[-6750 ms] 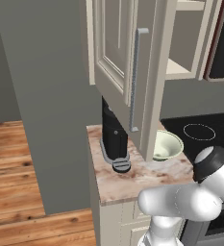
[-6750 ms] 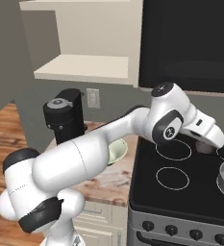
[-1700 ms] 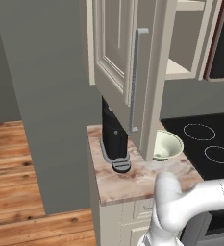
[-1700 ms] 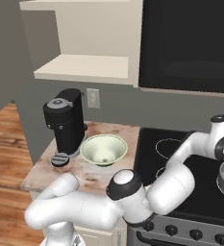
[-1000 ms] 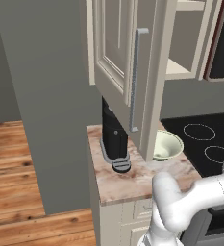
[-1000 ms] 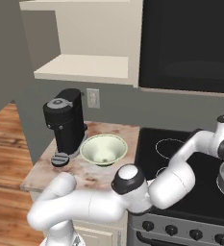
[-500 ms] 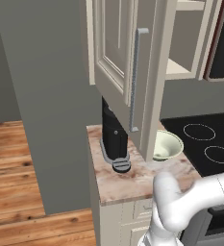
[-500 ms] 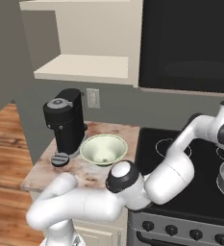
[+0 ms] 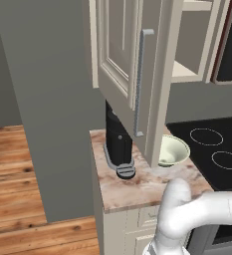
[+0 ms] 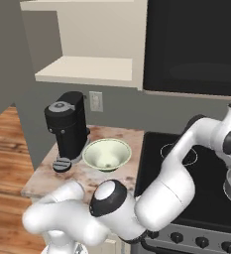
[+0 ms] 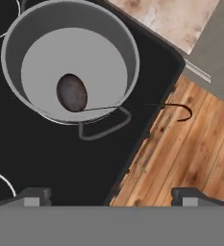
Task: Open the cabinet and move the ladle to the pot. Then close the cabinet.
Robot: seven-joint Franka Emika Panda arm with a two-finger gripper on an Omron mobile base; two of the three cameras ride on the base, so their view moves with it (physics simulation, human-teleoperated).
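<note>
step: ladle (image 11: 73, 92) lies in pot (image 11: 70, 60) | gripper (image 11: 108, 196) released, jaws wide, empty | cabinet (image 9: 132, 74) door open | next: reach handle (image 9: 140, 82), swing shut

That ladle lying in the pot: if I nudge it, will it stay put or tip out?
The ladle has its bowl on the floor of the pot, so it probably stays. Its thin handle overhangs the rim, past the stove edge, so a push there could lever it out. It looks light and stiff.
</note>
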